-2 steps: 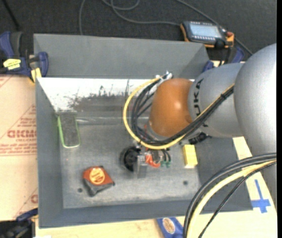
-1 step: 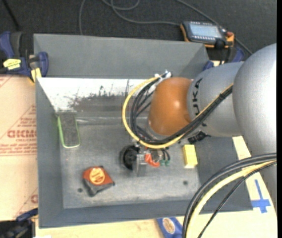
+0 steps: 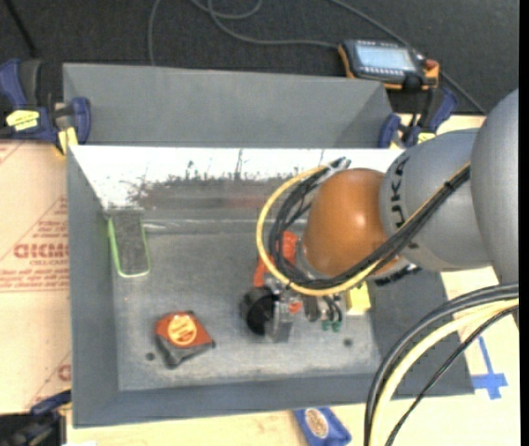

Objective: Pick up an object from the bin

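Orange cover hides your gripper; grip state unclear. Centre over the black lump before lifting.

A robotics lab, shown by the cabled KUKA arm over a grey metal bin.

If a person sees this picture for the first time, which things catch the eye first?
First, the arm's round orange cover, ringed with cables, over the right half of the grey bin, with the claw low beneath it. Then the orange and black tape measure at the lower left of the floor, and a flat grey thing with a green edge by the left wall.
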Robot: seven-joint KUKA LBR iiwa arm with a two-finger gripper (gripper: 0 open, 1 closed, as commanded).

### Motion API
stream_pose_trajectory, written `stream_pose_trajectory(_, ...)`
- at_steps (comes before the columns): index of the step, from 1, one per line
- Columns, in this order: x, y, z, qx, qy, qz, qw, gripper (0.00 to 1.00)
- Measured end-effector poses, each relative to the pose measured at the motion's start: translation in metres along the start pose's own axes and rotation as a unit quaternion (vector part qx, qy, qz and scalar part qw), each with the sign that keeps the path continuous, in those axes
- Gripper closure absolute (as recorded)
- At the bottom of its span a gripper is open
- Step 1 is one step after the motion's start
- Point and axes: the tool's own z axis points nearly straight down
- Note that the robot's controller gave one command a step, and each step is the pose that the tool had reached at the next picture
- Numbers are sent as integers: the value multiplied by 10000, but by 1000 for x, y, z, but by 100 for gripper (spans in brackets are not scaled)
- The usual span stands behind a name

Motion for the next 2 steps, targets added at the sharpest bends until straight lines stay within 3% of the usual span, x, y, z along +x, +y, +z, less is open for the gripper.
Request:
stream_pose_trajectory(1, 11, -3, -1, 49, 42, 57, 10000, 100)
stream_pose_trajectory(2, 9, 28, -29, 37, 137, 11, 9999, 100)
